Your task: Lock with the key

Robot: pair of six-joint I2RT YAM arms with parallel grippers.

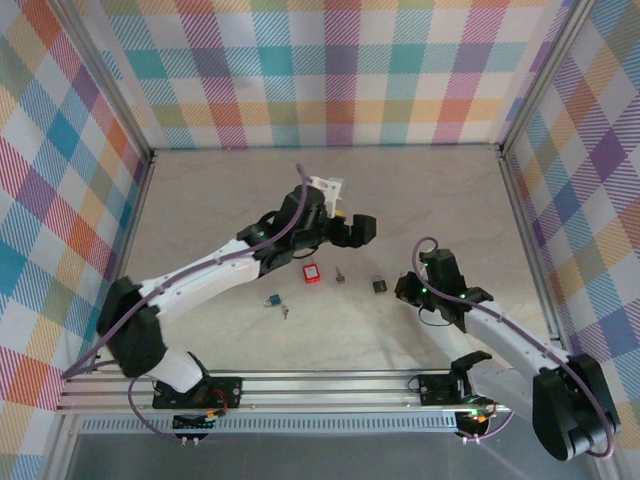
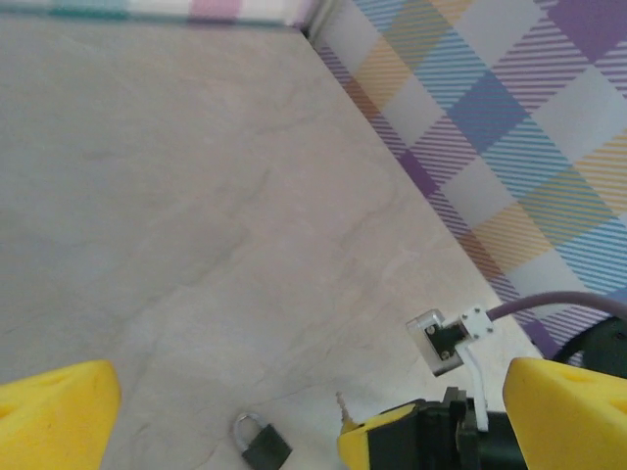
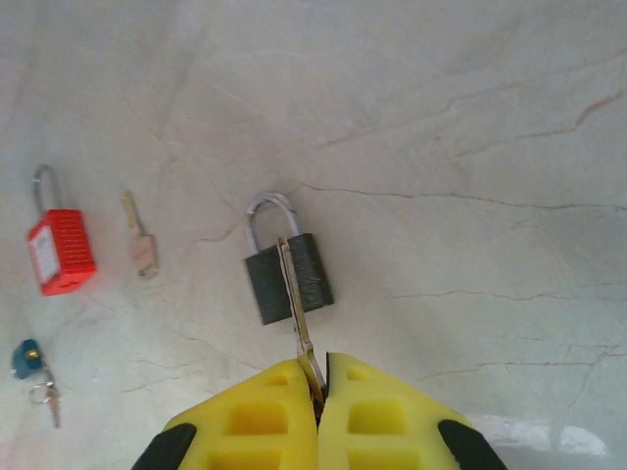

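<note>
With right pincer (image 3: 320,377) clenched on the key (image 3: 297,313), line its blade with the dark padlock (image 3: 266,284) (left pincer (image 2: 309,392) released) before pushing in.

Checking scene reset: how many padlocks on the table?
3. Red padlock mid-table; blue padlock left of it, nearer the bases; black padlock right of the red. The left arm could hide another.

The red padlock (image 3: 61,257), blue padlock (image 3: 25,357) and dark grey padlock (image 3: 318,274) stand out against the pale marbled table top.
</note>
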